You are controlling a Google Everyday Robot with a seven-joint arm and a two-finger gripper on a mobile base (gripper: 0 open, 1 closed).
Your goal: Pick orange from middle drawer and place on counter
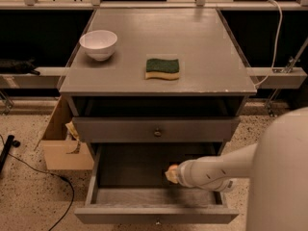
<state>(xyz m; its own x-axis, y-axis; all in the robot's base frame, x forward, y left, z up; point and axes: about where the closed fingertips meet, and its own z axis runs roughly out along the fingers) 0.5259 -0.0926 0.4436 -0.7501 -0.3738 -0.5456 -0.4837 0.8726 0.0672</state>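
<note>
Bodywork [284, 177] of the robot, pale and rounded, fills the lower right corner, nearest the camera. From it the white arm [216, 172] reaches leftward into the middle drawer [144, 196], which stands pulled well out, its front panel low in the view with a small knob [158, 221] at the centre. The gripper [171, 173] sits at the arm's end with a small tan-yellow shape at its tip, down inside the drawer and a little right of its middle. Whether it is spread, closed or holding anything cannot be told. The orange is at the gripper's tip.

Above the open drawer, a shallower upper drawer [156, 128] is pushed in, its round knob showing. To the left of the cabinet an open cardboard box [62, 150] rests on the speckled floor [29, 201], with a black cable [48, 176] trailing near it.

Further back, the counter [192, 57] carries a green sponge [162, 68] with a yellow underside near its middle. A white bowl [98, 43] stands upright toward the left rear, well apart from the sponge. A white cable [275, 32] hangs beyond the counter's right edge.
</note>
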